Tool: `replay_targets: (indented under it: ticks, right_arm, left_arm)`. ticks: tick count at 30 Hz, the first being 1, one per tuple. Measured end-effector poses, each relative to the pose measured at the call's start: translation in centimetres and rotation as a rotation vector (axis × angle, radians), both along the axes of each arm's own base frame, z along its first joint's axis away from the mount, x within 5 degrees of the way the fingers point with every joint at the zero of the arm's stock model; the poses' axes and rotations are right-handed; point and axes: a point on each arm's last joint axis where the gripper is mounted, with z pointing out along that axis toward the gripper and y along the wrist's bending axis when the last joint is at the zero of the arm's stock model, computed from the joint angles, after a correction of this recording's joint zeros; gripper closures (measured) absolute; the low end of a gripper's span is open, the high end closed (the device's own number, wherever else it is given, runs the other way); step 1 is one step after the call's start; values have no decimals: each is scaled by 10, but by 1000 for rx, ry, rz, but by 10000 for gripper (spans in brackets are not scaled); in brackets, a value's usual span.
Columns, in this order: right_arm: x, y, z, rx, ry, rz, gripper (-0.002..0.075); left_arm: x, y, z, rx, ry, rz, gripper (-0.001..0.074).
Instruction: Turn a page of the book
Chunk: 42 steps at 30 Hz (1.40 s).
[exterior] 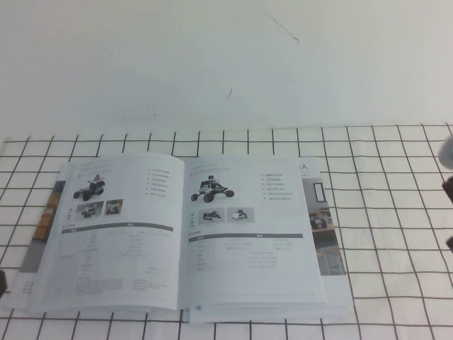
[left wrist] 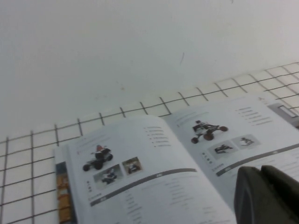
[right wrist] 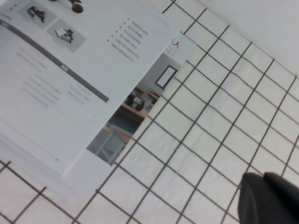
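A: From the high view, what do we have?

B: We see the book (exterior: 187,237) lying open and flat on the gridded white mat (exterior: 396,212), nearer the robot's left than its right. The page (exterior: 251,230) on the book's right half shows a dark wheeled rover above grey-barred tables; the left-hand page (exterior: 113,234) shows another small vehicle. Colour photo strips peek out beyond both outer edges. Behind the mat is a plain white wall (exterior: 212,64).

A: And the grippers?

B: Only slivers — the right gripper (exterior: 448,188) is a dark shape at the right edge of the view, well apart from the book, and the left gripper (exterior: 3,282) is a dark bit at the left edge, near the book's lower left corner. We cannot tell from here how either one's fingers stand.

A: Left wrist view?

B: We look across the open spread (left wrist: 168,163). The left gripper (left wrist: 266,196) shows as two dark fingers pressed side by side with no gap and nothing between them, over the rover page (left wrist: 243,135).

A: Right wrist view?

B: We see the rover page (right wrist: 65,70), the colour photo strip (right wrist: 126,121) jutting beyond it, and bare mat (right wrist: 210,130). The right gripper (right wrist: 268,198) is a dark mass over the mat, clear of the book — it is closed, with nothing between its fingers.
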Motion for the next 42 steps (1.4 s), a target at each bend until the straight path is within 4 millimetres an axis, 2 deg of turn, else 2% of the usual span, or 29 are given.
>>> replay_targets:
  ticks: [6, 12, 17, 22, 30, 37, 42]
  right_arm:
    - [-46, -20, -38, 154, -107, -10, 726]
    - [-69, -32, -52, 166, -259, 51, 726]
    - [-72, -33, -52, 173, -291, 63, 726]
    - [-73, -32, -52, 258, -264, 25, 726]
    - [-74, -31, -52, 291, -250, 7, 726]
    - [-74, -31, -52, 291, -250, 7, 726]
    - [-77, -33, -64, 277, -227, 7, 726]
  left_arm:
    - [-14, 6, 1, 95, -76, 39, 737]
    - [-16, 8, 2, 60, -95, 65, 737]
    - [-18, 6, -3, 65, -37, 43, 737]
    - [-22, 4, -11, 66, 57, 8, 737]
    - [-24, -6, -7, -158, 98, -47, 737]
    - [-23, -11, 8, -386, 21, -72, 737]
    - [-23, -11, 9, -405, 18, -76, 737]
